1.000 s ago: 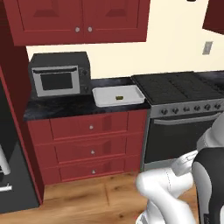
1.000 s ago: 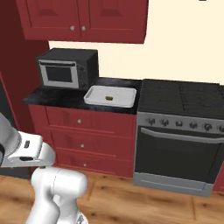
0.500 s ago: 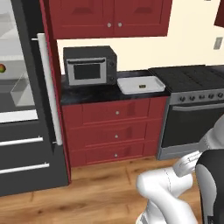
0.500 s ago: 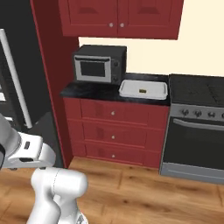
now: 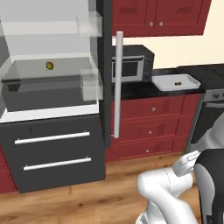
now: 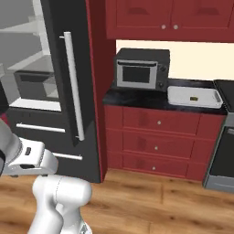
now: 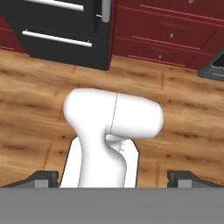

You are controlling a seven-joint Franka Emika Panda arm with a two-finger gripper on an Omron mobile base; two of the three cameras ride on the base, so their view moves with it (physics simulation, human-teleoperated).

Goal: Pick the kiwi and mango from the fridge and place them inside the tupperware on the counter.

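Two dark fingertips of the gripper [image 7: 112, 178] stand wide apart, holding nothing, over the wood floor [image 7: 39, 96]. Far ahead, the fridge [image 5: 57, 131] is open. The small red-and-green mango [image 5: 50, 66] sits inside.

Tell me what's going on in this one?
The robot is moving left on the wood floor facing an open fridge, its arm folded low with the gripper open, empty and pointing down at the floor. A mango sits on a see-through fridge shelf, untouched. On the counter beside the microwave, the white tupperware already holds one small dark item, too small to identify. Nothing is being handled right now.
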